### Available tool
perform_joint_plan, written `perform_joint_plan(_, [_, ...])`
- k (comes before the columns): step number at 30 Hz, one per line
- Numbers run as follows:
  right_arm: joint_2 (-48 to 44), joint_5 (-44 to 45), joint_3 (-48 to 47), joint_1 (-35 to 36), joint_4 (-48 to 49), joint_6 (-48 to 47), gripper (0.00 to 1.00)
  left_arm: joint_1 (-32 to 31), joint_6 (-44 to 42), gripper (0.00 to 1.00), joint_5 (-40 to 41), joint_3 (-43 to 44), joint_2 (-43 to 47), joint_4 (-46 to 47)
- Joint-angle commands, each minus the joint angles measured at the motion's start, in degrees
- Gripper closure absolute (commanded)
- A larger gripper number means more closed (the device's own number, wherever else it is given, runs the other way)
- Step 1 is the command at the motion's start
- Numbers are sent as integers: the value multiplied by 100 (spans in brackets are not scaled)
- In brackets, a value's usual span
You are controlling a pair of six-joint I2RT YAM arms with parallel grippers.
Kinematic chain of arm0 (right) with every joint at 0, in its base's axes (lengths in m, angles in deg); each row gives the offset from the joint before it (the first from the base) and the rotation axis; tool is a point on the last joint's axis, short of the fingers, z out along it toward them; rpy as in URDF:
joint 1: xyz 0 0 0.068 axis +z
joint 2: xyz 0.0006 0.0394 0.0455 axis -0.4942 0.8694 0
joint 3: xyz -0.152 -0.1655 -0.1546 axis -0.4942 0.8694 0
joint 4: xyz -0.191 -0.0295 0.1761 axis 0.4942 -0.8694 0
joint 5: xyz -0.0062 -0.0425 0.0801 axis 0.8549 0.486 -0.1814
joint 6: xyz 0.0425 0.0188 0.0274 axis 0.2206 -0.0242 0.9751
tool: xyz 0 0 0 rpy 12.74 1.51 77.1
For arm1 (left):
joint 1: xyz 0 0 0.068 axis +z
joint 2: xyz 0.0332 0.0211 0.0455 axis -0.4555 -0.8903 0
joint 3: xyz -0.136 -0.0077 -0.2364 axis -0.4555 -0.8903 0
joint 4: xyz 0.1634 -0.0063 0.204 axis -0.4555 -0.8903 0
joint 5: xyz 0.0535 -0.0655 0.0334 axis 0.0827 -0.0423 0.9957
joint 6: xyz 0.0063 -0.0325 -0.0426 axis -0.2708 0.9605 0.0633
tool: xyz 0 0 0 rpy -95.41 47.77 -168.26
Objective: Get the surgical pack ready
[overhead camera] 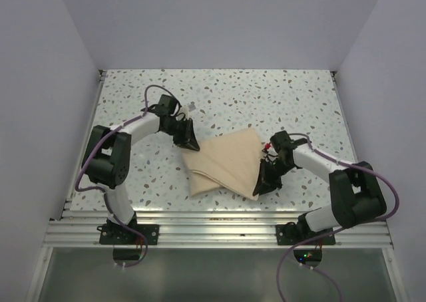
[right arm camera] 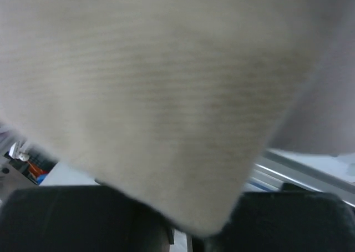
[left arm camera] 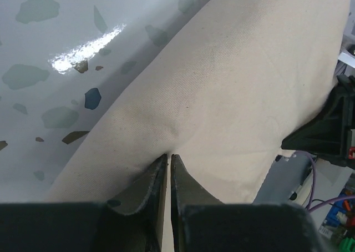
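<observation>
Right gripper [overhead camera: 262, 183]: near side of table [overhead camera: 279, 92], jaws closed on near-right edge of big beige cloth [overhead camera: 223, 165]. Overhead view fixes its place. Own wrist camera gives only blurred fabric draped across lens, fingers mostly hidden beneath.
Cloth: folded, rumpled, lying mid-table between both arms.
Left gripper [overhead camera: 190, 141]: farther back, at cloth's far-left corner. Only its wrist view shows fingers [left arm camera: 186, 180] pressed nearly together, thin slit, cloth edge pinched at tips, fabric spreading away over speckled top.

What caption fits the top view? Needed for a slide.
Left gripper and right gripper pinch opposite edges of the folded beige cloth on a speckled table.
</observation>
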Motion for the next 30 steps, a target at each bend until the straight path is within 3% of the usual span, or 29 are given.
perform_joint_plan(1, [362, 336, 341, -244, -524, -431, 89, 91, -247, 89, 516, 9, 26, 78])
perform_joint_plan(3, [485, 205, 271, -263, -478, -492, 80, 82, -265, 87, 481, 123, 262, -10])
perform_joint_plan(4, [486, 160, 140, -254, -513, -510, 64, 73, -326, 84, 411, 158, 342, -36])
perform_joint_plan(7, [137, 325, -255, -298, -846, -484, 44, -6, -397, 82, 130, 308, 641, -151])
perform_joint_plan(10, [-277, 502, -746, -552, -1216, -440, 36, -173, -432, 82, -196, 204, 843, -107])
perform_joint_plan(15, [-332, 494, -1679, -711, -1304, -405, 39, -340, -414, 87, -522, -271, 1063, 7])
perform_joint_plan(18, [-42, 310, -2032, -702, -1052, -335, 48, -349, -502, 89, -592, -579, 1125, -36])
perform_joint_plan(21, [143, 125, -1753, -702, -709, -168, 69, -358, -625, 94, -522, -877, 1099, -168])
perform_joint_plan(22, [134, 72, -1603, -693, -620, -115, 71, -358, -634, 95, -470, -1061, 1098, -212])
perform_joint_plan(24, [3, -16, -1104, -702, -383, -1, 73, -366, -678, 100, -373, -1238, 1107, -265])
perform_joint_plan(30, [-156, 28, -398, -702, 178, 17, 70, -472, -687, 100, -109, -1564, 1336, -309])
